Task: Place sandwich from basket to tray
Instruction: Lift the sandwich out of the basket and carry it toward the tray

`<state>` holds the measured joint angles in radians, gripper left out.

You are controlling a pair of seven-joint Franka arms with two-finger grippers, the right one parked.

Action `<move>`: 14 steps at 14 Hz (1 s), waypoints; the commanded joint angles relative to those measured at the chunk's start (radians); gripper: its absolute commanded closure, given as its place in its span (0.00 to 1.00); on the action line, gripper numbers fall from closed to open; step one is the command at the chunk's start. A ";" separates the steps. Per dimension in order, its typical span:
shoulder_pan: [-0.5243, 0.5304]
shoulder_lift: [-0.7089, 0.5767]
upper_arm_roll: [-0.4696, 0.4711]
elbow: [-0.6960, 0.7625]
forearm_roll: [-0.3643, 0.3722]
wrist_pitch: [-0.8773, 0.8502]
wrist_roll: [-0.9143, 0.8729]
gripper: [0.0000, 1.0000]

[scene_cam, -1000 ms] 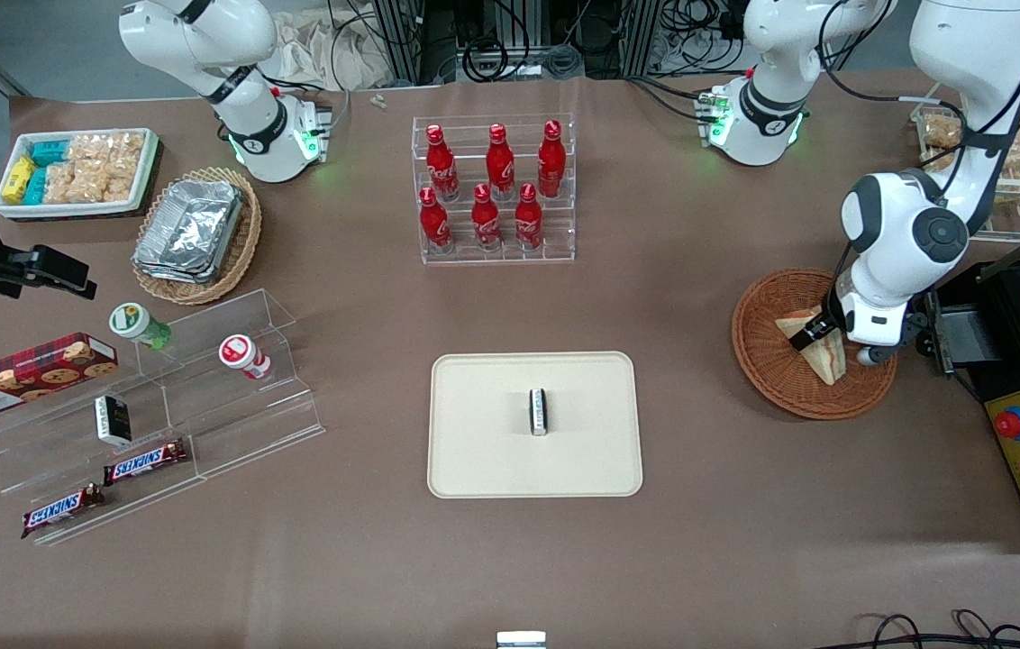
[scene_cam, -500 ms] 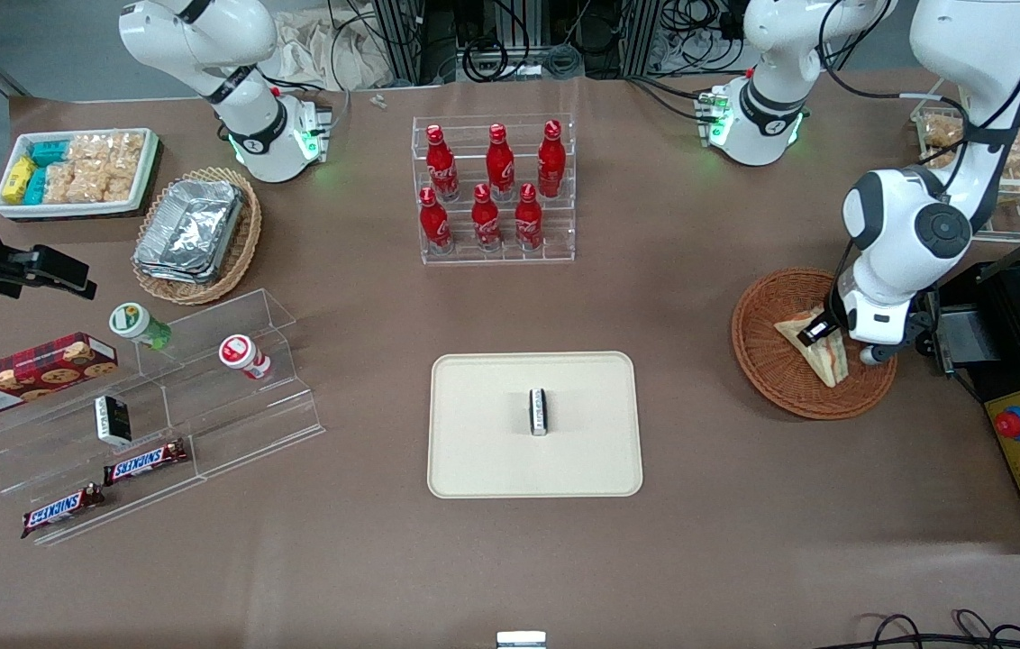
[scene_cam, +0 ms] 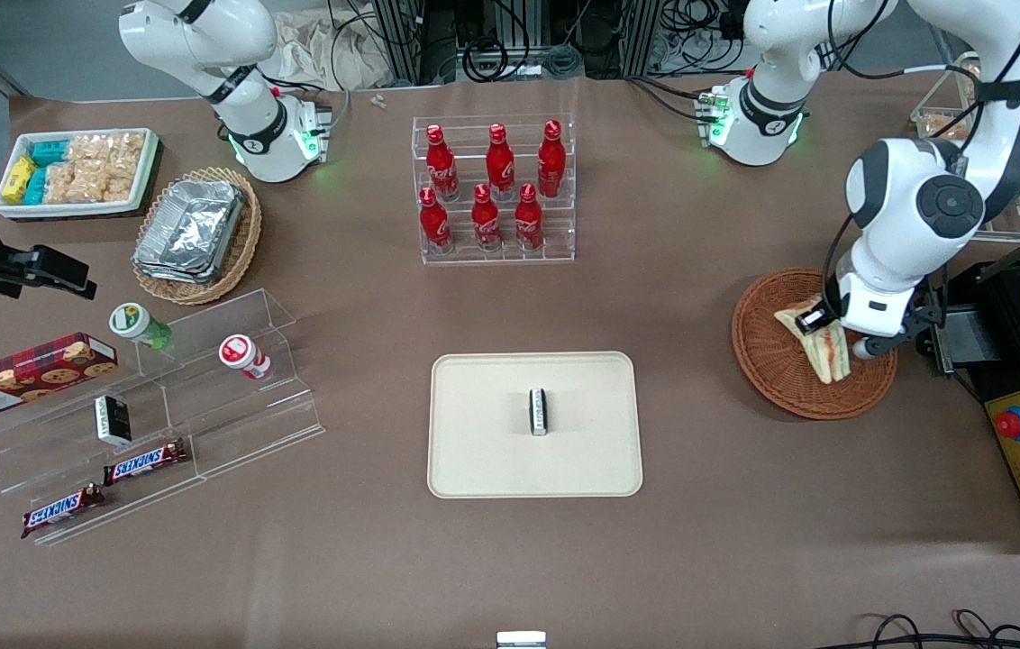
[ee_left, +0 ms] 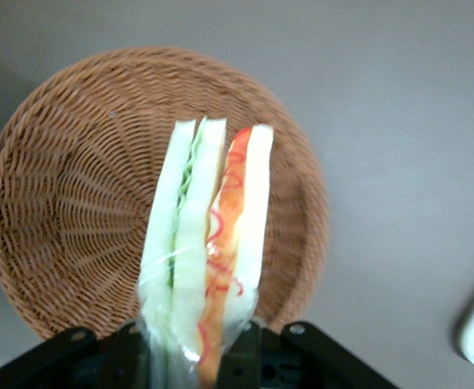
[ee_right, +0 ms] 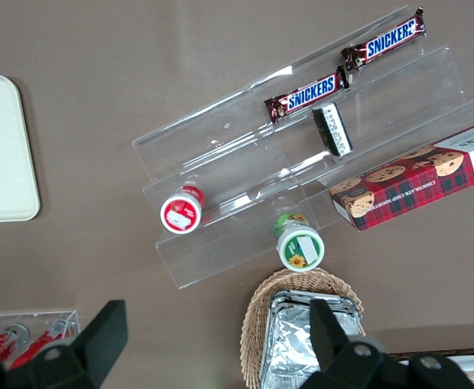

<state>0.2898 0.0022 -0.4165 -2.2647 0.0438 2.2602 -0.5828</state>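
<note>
Over the round reddish-brown woven wicker basket [scene_cam: 789,361] at the working arm's end of the brown desk [scene_cam: 744,505], hanging from the white left arm, the black two-finger tool [scene_cam: 821,326], clamped on the triangular wedge of pale white bread sandwich [scene_cam: 825,353] with red and green filling. Mostly hidden in the front view by the arm's white wrist housing, with only one dark finger showing against the bread. Cut off at the frame edge in the left wrist view, so only the finger bases [ee_left: 241,356] seen pressing either side of the clear-wrapped sandwich [ee_left: 208,243], cut edge up, with the wicker basket [ee_left: 66,203] out of focus beneath and apart from it. Hard to judge from the front whether the lowest tip of the wedge clears the weave. Compared with a second ago, raised a little and shifted slightly farther from the front camera, the wedge hanging more upright and higher over the basket floor. Nearer the desk's middle, well apart from the basket, the flat rectangular cream-beige tray [scene_cam: 483,451] with rounded corners, unchanged, carrying a small dark upright packet [scene_cam: 539,412] at its centre.
</note>
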 commanded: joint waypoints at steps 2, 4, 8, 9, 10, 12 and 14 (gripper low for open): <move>-0.001 0.092 -0.134 0.349 0.004 -0.321 0.037 1.00; -0.001 0.174 -0.223 0.454 0.011 -0.337 0.015 1.00; -0.137 0.385 -0.262 0.571 0.165 -0.301 -0.159 1.00; -0.177 0.442 -0.262 0.585 0.265 -0.282 -0.258 1.00; -0.219 0.488 -0.262 0.611 0.327 -0.271 -0.382 1.00; -0.245 0.594 -0.262 0.677 0.372 -0.265 -0.480 1.00; -0.259 0.675 -0.258 0.708 0.386 -0.188 -0.473 1.00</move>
<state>0.0385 0.5832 -0.6747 -1.6423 0.3960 2.0401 -1.0352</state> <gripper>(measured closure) 0.797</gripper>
